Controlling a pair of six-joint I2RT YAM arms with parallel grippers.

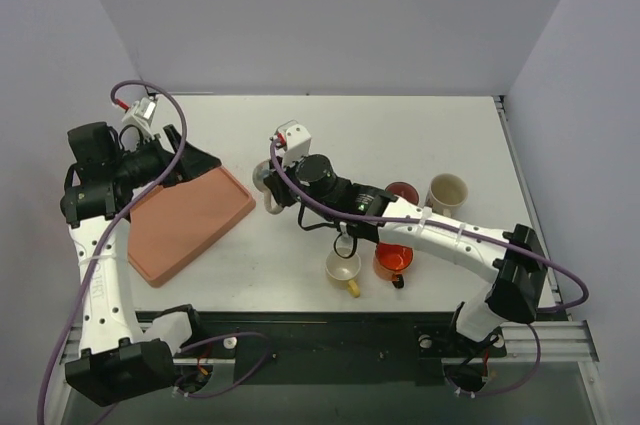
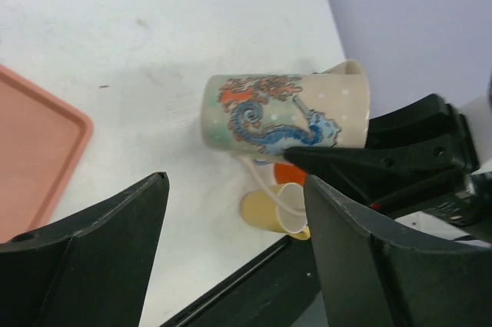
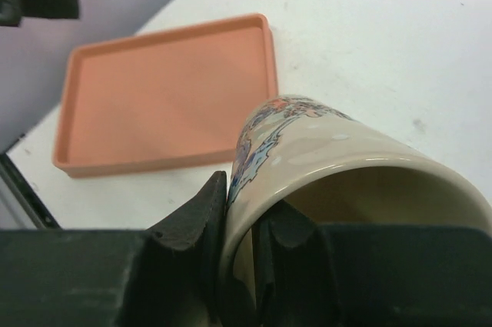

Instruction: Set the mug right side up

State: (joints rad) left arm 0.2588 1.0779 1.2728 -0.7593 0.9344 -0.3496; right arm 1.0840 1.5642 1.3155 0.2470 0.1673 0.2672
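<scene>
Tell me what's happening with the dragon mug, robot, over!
Left gripper open, holding nothing. Right gripper shut on rim of beige ceramic mug with blue dragon; mug tipped sideways, not upright yet. Flat salmon-pink tray beside it, not blocking.

Both arms have white links, black joints, purple cables, black jaws and perhaps red connectors.

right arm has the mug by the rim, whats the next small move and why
Probably roll the right wrist so the mug's opening turns upward. The right gripper is shut on the rim of the mug, one of its fingers inside and one outside. The left wrist view shows the mug lying sideways, base toward the tray. Setting it down comes after.
</scene>
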